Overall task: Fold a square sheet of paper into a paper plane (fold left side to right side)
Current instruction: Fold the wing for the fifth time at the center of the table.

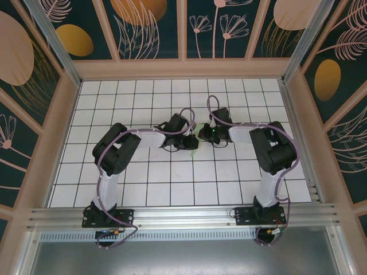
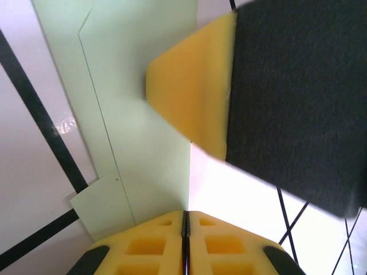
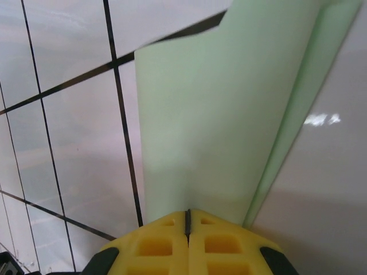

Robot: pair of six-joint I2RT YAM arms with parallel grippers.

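White grid table [image 1: 172,183]: the folded green paper [image 2: 137,114] sits at table centre. My left claw [image 2: 184,213] and right claw [image 3: 187,213] meet there, each pinched shut on a paper edge, apparently to steady it for creasing.

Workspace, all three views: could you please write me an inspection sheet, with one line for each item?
Surface: white grid table, with black lines between the tiles.
Job's things: pale green paper, partly folded with a visible crease, at the table's middle between the two grippers.
Clutter: nothing seen.
Grippers: left gripper is shut, with the paper's edge running into its tips. Right gripper is shut at the paper's opposite side. Both appear to pinch it.
Cables: purple cables follow each arm and loop near the wrists.
Surroundings: aluminium rail at the near edge, floral wall panels around the table.
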